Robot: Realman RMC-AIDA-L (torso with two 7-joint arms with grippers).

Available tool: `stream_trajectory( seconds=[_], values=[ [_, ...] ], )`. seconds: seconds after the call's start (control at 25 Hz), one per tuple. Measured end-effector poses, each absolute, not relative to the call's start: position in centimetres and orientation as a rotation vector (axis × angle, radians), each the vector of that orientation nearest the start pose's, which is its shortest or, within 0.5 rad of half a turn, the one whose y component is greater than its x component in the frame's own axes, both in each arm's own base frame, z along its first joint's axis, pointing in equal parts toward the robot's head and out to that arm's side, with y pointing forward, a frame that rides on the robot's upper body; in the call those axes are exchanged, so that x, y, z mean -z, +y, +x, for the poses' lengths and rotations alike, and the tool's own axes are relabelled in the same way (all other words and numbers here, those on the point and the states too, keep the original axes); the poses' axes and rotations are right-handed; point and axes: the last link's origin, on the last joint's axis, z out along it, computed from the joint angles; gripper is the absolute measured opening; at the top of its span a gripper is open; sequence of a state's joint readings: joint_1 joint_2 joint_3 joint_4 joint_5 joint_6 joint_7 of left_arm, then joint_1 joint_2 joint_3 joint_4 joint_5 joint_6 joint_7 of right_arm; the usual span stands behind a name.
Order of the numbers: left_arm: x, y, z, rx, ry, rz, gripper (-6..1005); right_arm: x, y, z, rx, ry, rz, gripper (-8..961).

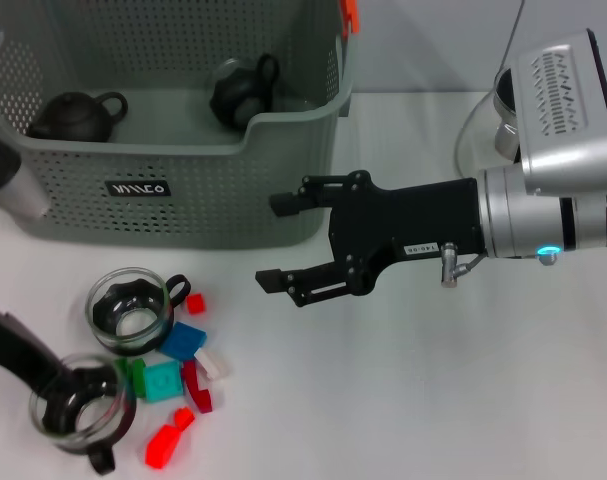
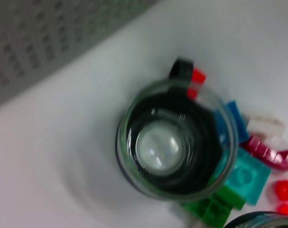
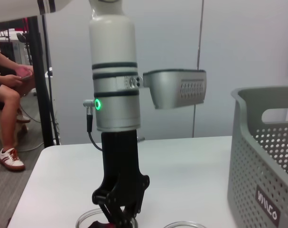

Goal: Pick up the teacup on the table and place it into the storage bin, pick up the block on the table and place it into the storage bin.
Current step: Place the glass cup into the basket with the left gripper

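Two glass teacups stand at the table's near left: one (image 1: 131,310) (image 2: 174,140) with a black handle beside a small red block (image 1: 195,302), the other (image 1: 81,408) closer to the front edge. My left gripper (image 1: 38,365) (image 3: 116,219) has closed on the rim of the nearer teacup. Loose blocks lie right of the cups: blue (image 1: 188,340), teal (image 1: 163,380) and red (image 1: 163,445). The grey storage bin (image 1: 183,200) stands behind them. My right gripper (image 1: 270,242) hangs open and empty just right of the bin's front corner.
Inside the storage bin sit a dark teapot and a tipped glass teacup. An orange clip (image 1: 350,15) sits on its far right rim. A person (image 3: 11,95) sits beyond the table's left end. Bare white table stretches to the right of the blocks.
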State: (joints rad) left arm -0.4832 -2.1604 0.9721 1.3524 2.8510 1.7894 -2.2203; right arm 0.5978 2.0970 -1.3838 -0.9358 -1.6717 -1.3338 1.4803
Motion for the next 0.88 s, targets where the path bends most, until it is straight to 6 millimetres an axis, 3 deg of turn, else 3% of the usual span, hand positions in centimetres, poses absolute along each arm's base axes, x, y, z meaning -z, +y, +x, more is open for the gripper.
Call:
stream_trajectory(
  seconds=[0.24, 0.56, 0.72, 0.88],
  values=[
    [-5.9, 31.2, -24.1, -0.526, -1.184, -2.563, 44, 4.9, 35.1, 14.1, -0.597, 0.074, -2.961, 885],
    [-9.9, 33.0, -19.0, -0.005, -1.1, -2.673, 44, 3.0, 34.8, 15.6, -0.647, 0.155, -2.96, 884],
    [-12.8, 36.1, -16.9, 0.142, -0.963, -2.597, 43, 2.0, 34.3, 16.6, -0.63, 0.207, -2.992, 884],
    [-13.8, 39.3, -16.4, 0.154, -0.894, -2.492, 43, 1.0, 33.9, 17.8, -0.605, 0.265, -3.017, 884]
  ],
)
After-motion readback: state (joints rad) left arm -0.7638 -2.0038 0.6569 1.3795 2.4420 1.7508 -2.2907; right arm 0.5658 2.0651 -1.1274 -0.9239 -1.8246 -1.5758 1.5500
